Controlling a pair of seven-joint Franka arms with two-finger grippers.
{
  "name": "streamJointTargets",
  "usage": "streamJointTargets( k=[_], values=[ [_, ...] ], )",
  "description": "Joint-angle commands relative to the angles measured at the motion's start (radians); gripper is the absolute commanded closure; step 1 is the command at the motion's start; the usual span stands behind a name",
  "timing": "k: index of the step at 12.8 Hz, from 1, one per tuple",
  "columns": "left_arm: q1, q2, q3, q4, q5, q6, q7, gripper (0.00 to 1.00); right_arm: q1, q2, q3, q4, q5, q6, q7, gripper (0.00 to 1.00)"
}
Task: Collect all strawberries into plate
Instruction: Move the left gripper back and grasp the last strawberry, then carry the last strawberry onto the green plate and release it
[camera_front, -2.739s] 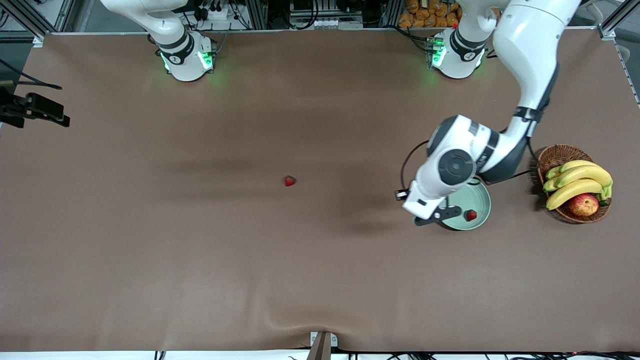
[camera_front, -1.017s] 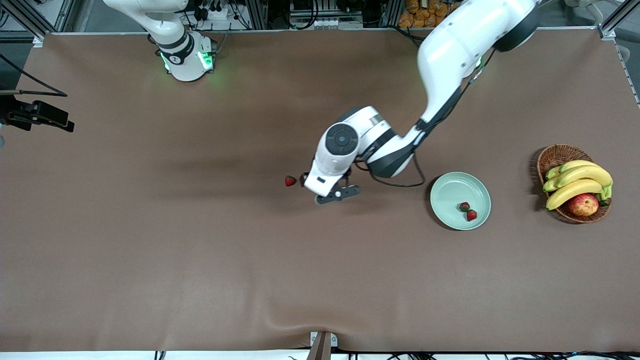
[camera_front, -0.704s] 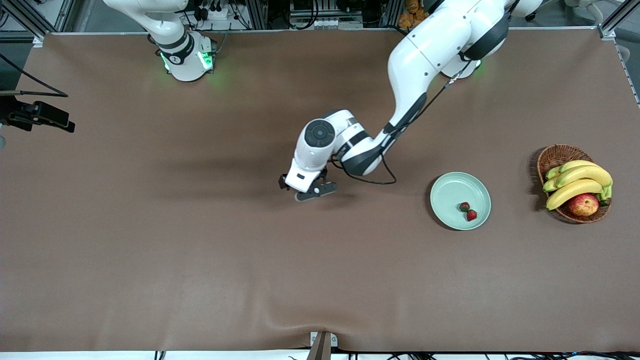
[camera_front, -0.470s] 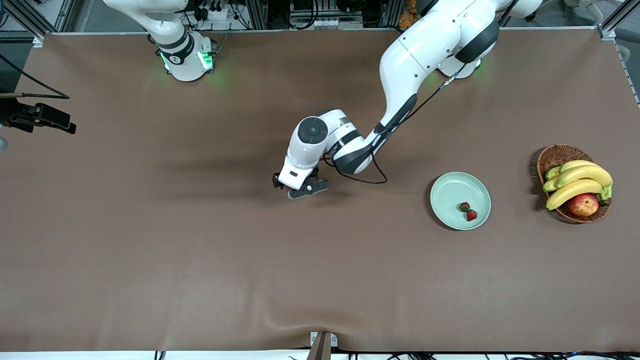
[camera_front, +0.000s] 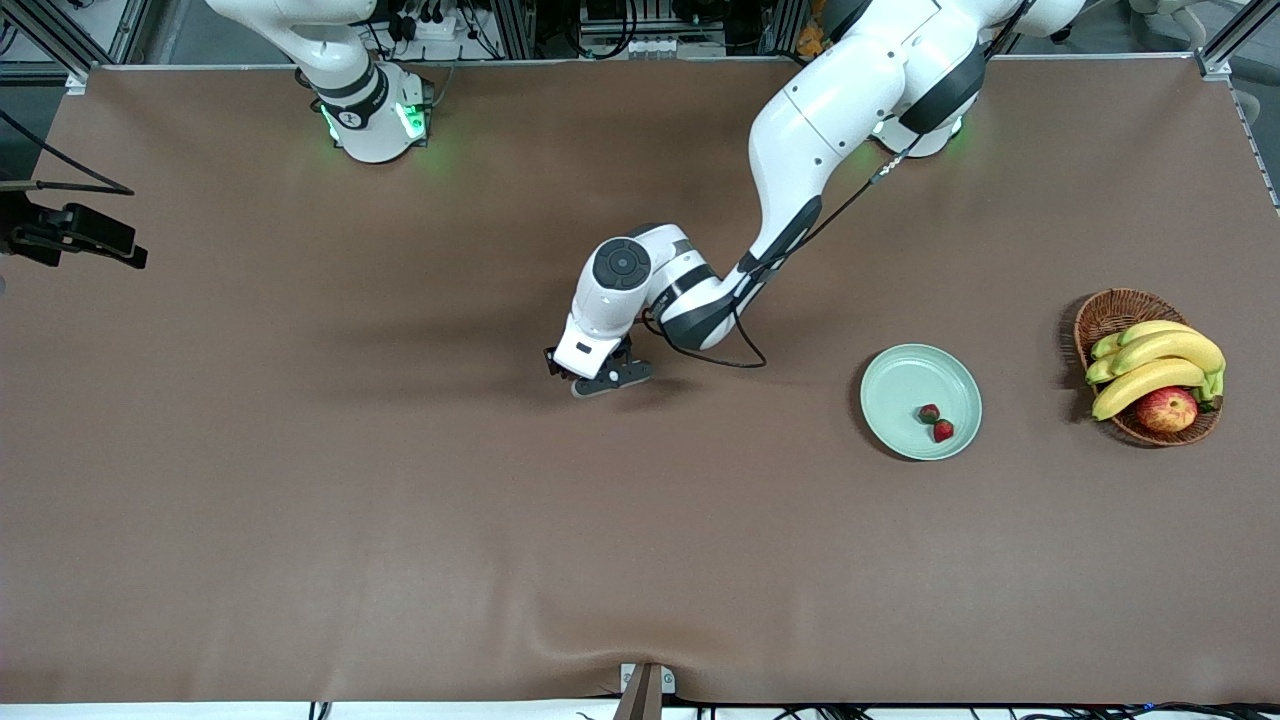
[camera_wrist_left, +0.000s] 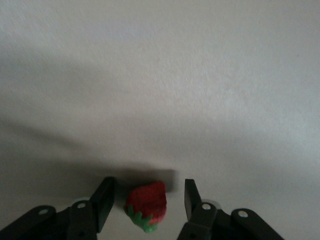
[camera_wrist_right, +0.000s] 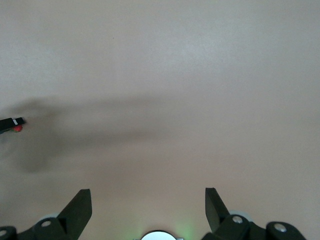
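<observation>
no legible writing; strawberry (camera_wrist_left: 146, 204) between left gripper (camera_wrist_left: 148, 201) fingers (camera_wrist_left: 104, 202)

Around plate (camera_front: 900, 385): bare table (camera_front: 400, 520) toward the front camera.
Obstacle: basket (camera_front: 1120, 310) beside plate, away from left gripper.

The right hand (camera_wrist_right: 148, 207) hangs over bare brown counter (camera_wrist_right: 190, 75), its two dark fingers (camera_wrist_right: 80, 205) spread wide with nothing between them. Soft shadows streak across the cloth. At the picture's edge, well apart from this hand, a dark fingertip of the left hand (camera_wrist_right: 11, 123) is beside a small red strawberry (camera_wrist_right: 18, 128)
</observation>
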Motion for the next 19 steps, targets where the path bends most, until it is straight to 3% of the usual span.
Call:
streamJointTargets(
  k=[1, 3, 4, 7, 9, 13, 17, 19],
  values=[
    [-0.026, 0.012, 0.012, 0.022, -0.017, 0.002, -0.009, 0.59, -0.004, 0.020, -0.002, 0.029, -0.007, -0.017, 0.004, 0.00],
    [-0.018, 0.003, 0.014, 0.015, -0.005, -0.004, 0.003, 0.95, -0.010, 0.021, -0.003, 0.029, -0.017, -0.012, 0.003, 0.00],
    [-0.011, -0.006, 0.014, 0.009, -0.005, -0.015, 0.003, 1.00, -0.012, 0.023, -0.005, 0.029, -0.017, -0.012, 0.003, 0.00],
    [0.069, -0.119, 0.006, -0.031, -0.002, -0.220, 0.009, 1.00, -0.007, 0.021, -0.005, 0.031, -0.014, -0.012, 0.004, 0.00],
    [0.202, -0.283, -0.040, -0.199, -0.008, -0.260, 0.049, 1.00, -0.009, 0.021, -0.005, 0.032, -0.017, -0.007, 0.007, 0.00],
    [0.616, -0.569, -0.195, -0.577, -0.010, -0.271, 0.356, 1.00, -0.007, 0.020, -0.005, 0.066, -0.017, -0.006, 0.011, 0.00],
    [0.863, -0.548, -0.190, -0.660, 0.012, -0.305, 0.671, 1.00, -0.004, 0.017, -0.003, 0.066, -0.018, -0.007, 0.011, 0.00],
    [0.978, -0.507, -0.190, -0.668, 0.105, -0.305, 0.777, 0.95, -0.003, 0.015, -0.002, 0.067, -0.024, -0.010, 0.011, 0.00]
  ],
)
